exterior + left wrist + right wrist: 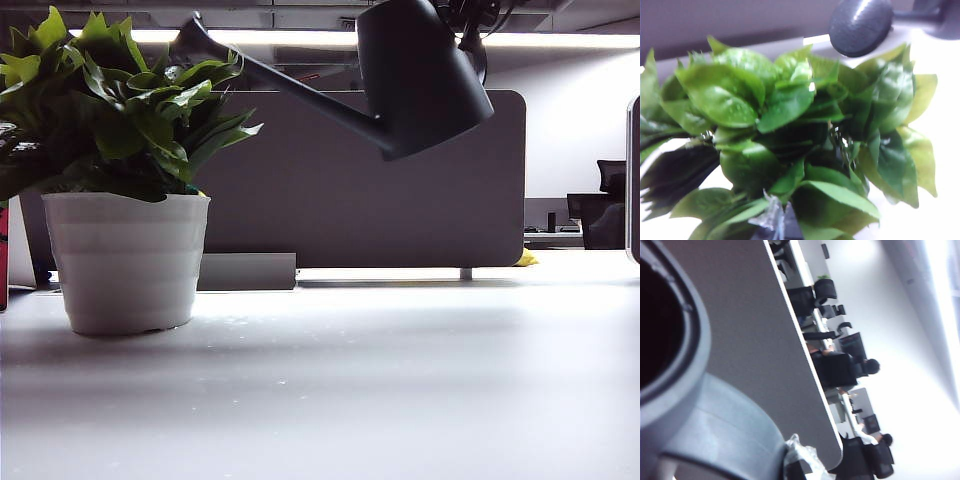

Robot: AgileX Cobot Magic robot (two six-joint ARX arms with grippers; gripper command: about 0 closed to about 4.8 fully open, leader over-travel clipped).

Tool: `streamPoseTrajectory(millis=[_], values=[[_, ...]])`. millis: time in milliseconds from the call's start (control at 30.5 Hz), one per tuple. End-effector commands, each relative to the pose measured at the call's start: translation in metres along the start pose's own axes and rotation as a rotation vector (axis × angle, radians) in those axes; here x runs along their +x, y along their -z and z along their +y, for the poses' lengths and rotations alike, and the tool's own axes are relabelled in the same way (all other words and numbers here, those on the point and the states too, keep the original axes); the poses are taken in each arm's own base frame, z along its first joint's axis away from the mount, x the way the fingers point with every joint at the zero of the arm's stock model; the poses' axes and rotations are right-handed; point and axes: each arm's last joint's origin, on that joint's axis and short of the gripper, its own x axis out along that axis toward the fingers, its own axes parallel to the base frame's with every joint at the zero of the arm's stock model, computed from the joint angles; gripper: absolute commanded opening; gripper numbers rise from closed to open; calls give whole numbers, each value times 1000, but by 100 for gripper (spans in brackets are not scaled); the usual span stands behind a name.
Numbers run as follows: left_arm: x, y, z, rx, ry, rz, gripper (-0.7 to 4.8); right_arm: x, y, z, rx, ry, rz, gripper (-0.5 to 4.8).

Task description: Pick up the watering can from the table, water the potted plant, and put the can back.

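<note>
Both pincers: right (790,460) grips watering can (420,75).

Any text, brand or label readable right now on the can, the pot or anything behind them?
None readable.
watering can: plain dark, no marking.
pot of the potted plant: plain white, no label.
divider panel: blank.
Office desks in the right wrist view: too blurred to read.
</note>
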Motion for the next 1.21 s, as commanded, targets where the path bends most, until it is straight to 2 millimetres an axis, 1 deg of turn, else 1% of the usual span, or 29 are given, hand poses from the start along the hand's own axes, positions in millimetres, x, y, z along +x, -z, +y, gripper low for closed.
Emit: streamPoseTrajectory(millis=[33, 229, 295, 393, 524, 622, 720, 851, 950, 1081, 1212], values=[[-1, 2, 0, -6, -2, 25, -6, -4, -10, -24, 16, 167, -52, -1], [-1, 2, 0, -6, -19, 28, -6, 6, -20, -11, -77, 189, -87, -1], [-1, 2, 0, -6, -18, 30, -6, 5, -25, -11, -119, 203, -90, -1], [-1, 2, -1, -4, -12, 32, -6, 3, -33, -14, -128, 274, -66, -1], [-1, 3, -1, -5, -9, 34, -6, 2, -34, -17, -159, 282, -85, -1], [-1, 3, -2, 7, -7, 39, -6, 2, -34, -17, -236, 291, -76, -1], [0, 3, -5, 78, 18, 39, -6, 2, -35, -18, -251, 306, -84, -1], [0, 3, -6, 76, 22, 40, -6, 1, -37, -22, -249, 350, -95, -1], [0, 4, -6, 73, 24, 54, -6, 5, -38, -22, -267, 362, -113, -1], [4, 5, -5, 70, 28, 73, -6, 12, -38, -18, -289, 347, -158, -1], [10, 5, -9, 80, 58, 91, -6, 12, -40, -22, -307, 362, -161, -1]])
